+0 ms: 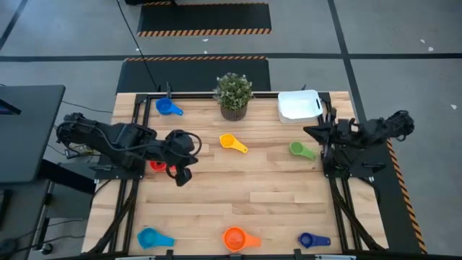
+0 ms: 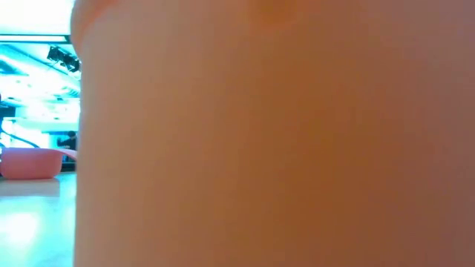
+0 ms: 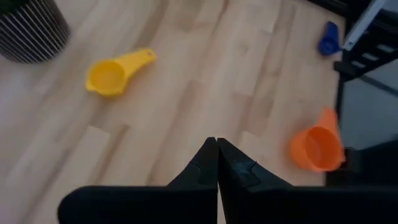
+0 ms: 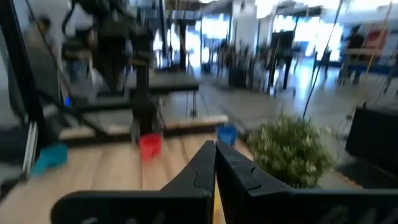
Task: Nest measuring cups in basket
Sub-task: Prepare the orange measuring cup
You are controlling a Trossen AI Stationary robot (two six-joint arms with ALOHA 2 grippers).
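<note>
Seven measuring cups lie apart on the wooden table, each resting on its base: blue (image 1: 170, 108), yellow (image 1: 232, 143), green (image 1: 302, 150), red (image 1: 157, 166), light blue (image 1: 151, 237), orange (image 1: 234, 237) and dark blue (image 1: 312, 240). The white basket (image 1: 299, 105) sits at the far right with no cup in it. My left gripper (image 1: 182, 173) is shut and hovers just right of the red cup. Its wrist view shows the shut fingers (image 3: 217, 152) above bare wood, with the yellow cup (image 3: 112, 74) and orange cup (image 3: 317, 146) beyond. My right gripper (image 1: 309, 131) is shut, waiting between basket and green cup.
A potted plant (image 1: 233, 94) stands at the far edge between the blue cup and the basket. The orange cup (image 2: 274, 133) fills nearly the whole low view. Bare wood lies open in the table's middle and between the near-edge cups. Black frame rails run along both sides.
</note>
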